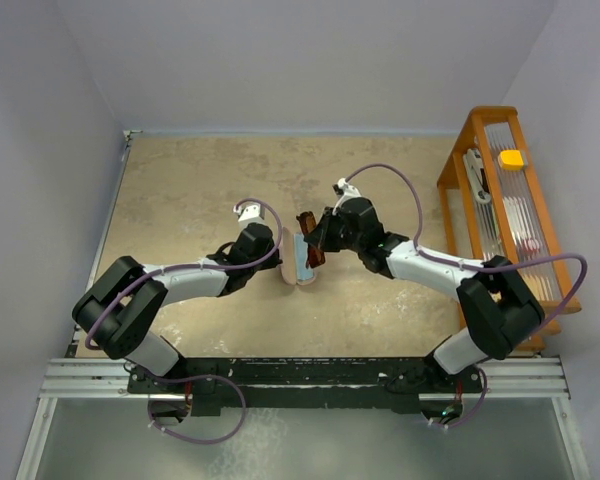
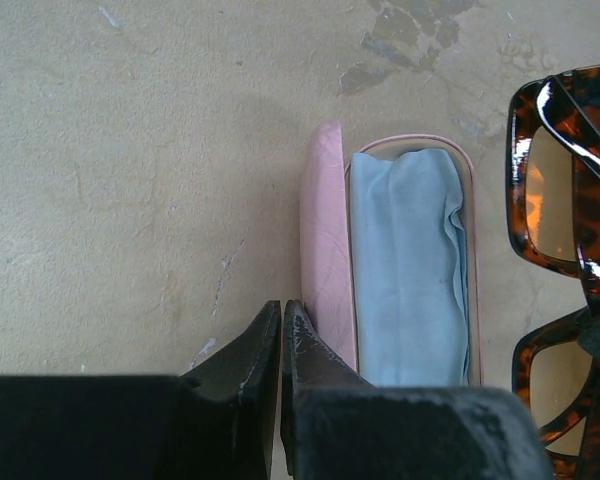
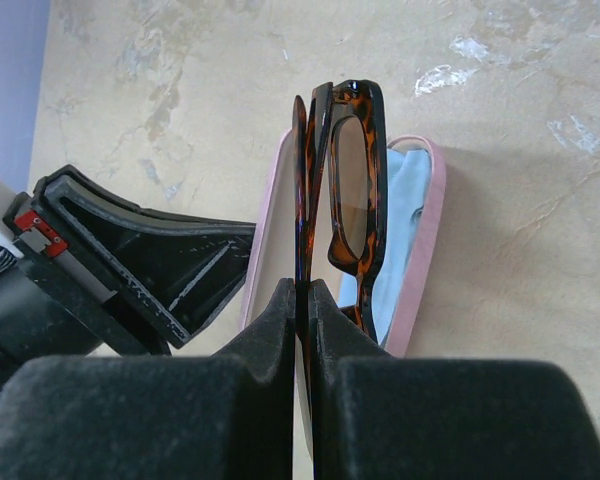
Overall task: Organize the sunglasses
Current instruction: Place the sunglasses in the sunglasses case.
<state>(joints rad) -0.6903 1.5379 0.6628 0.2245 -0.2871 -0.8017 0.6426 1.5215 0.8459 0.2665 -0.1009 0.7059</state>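
Right wrist view: my right gripper, clamped on the folded sunglasses, holds them edge-on just above the open case and its cloth, my left gripper closed empty beside the case, so I should lower them level, aligned lengthwise.

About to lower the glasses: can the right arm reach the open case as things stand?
Probably yes. The case lies open just below the sunglasses in the right gripper, with only the cloth inside; the left gripper sits shut beside it, off the opening.
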